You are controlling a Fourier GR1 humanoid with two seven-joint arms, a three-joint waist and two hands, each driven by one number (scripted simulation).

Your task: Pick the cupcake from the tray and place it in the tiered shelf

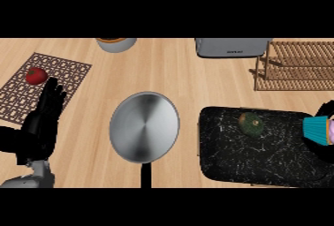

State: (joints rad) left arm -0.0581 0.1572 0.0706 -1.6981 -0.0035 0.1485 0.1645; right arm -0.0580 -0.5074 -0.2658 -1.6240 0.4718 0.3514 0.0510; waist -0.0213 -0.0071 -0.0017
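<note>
Rightward, at the frame's edge over the dark marbled tray (261,154): the right hand (324,110), black fingers curled round the cupcake (321,130), teal wrapper and pink top partly cut off by the view's border. Cupcake lifted at the tray's right end, whether touching the tray or clear of it impossible to tell. On the tray, toward its upper left, a round dark green and orange fruit (251,123), well apart from the cupcake. Beyond the tray, upper right, the wooden tiered shelf (297,66) with slatted levels, and just left of it a grey appliance (231,47). Centre of the bench (169,75): a shiny metal pan (144,127), black handle pointing toward the lower edge. Upper centre, a grey bowl (117,43) half cropped by the top. Far left, a brown lattice mat (39,86) with a red tomato (36,75) near its upper part. Resting at the left edge, the left hand (42,119), fingers straight and up, holding nothing, overlapping the mat's right side.
</note>
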